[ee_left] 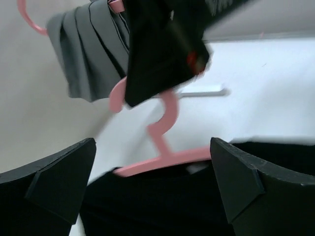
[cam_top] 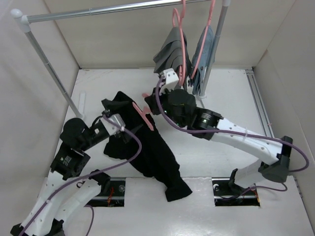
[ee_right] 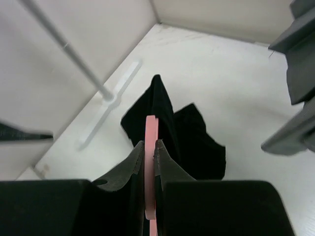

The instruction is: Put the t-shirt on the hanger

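Above the white table (cam_top: 221, 98), centre: the black t-shirt (cam_top: 157, 157) hangs crumpled in a long diagonal drape, and its far end is bunched up at the pink hanger (cam_top: 146, 114), whose bar sits along the top edge of the cloth with the hook clear above it. The right gripper (ee_right: 149, 147) pinches the hanger's thin plastic edge-on, both fingers pressed against it. The left gripper (ee_left: 152, 142) stands spread wide just beside the shirt's far end, with nothing between its fingers (bar and cloth lie beyond the gap); behind, a metal rail (cam_top: 98, 11) carries a grey garment (cam_top: 170, 51) and a blue-grey one (cam_top: 205, 46).
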`<move>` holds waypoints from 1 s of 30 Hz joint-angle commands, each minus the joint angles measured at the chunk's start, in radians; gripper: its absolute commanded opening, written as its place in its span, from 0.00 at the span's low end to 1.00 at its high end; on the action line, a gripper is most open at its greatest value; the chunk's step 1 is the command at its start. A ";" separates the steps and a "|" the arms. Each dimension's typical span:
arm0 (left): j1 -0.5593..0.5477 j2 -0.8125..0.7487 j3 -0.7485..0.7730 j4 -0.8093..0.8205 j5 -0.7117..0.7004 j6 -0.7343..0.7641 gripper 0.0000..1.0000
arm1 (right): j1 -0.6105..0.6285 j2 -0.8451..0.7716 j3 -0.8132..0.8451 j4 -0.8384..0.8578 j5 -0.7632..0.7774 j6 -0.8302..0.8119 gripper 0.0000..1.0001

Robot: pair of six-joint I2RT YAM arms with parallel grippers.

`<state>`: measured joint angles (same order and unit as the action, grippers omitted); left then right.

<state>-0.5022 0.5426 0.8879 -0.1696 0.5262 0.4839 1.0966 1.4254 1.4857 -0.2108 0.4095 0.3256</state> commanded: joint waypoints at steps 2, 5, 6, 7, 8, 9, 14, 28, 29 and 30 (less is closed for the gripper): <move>-0.001 0.152 0.112 -0.154 0.012 -0.352 1.00 | 0.025 0.131 0.151 0.214 0.230 0.027 0.00; -0.001 0.194 0.126 -0.165 -0.005 -0.392 1.00 | 0.025 0.237 0.252 0.223 0.250 0.027 0.00; -0.001 0.207 0.126 -0.174 -0.018 -0.402 1.00 | 0.035 0.257 0.271 0.223 0.265 0.027 0.00; -0.001 0.207 0.126 -0.174 -0.031 -0.403 1.00 | 0.036 0.274 0.284 0.223 0.265 0.027 0.00; -0.001 0.207 0.126 -0.189 -0.046 -0.403 1.00 | 0.036 0.300 0.306 0.223 0.278 0.036 0.00; -0.001 0.220 0.126 -0.221 -0.080 -0.403 1.00 | 0.036 0.309 0.306 0.223 0.278 0.036 0.00; -0.001 0.218 0.069 -0.260 -0.163 -0.367 1.00 | 0.036 0.348 0.361 0.232 0.298 0.058 0.00; -0.001 0.281 -0.069 -0.153 -0.367 -0.259 1.00 | 0.036 0.408 0.433 0.232 0.244 0.049 0.00; -0.001 0.293 -0.069 -0.153 -0.376 -0.248 1.00 | 0.045 0.408 0.433 0.232 0.244 0.049 0.00; -0.001 0.293 -0.069 -0.153 -0.387 -0.248 1.00 | 0.045 0.408 0.433 0.232 0.244 0.049 0.00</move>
<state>-0.5091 0.8112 0.8303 -0.3515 0.2428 0.2153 1.1110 1.8595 1.8633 -0.0963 0.6712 0.3550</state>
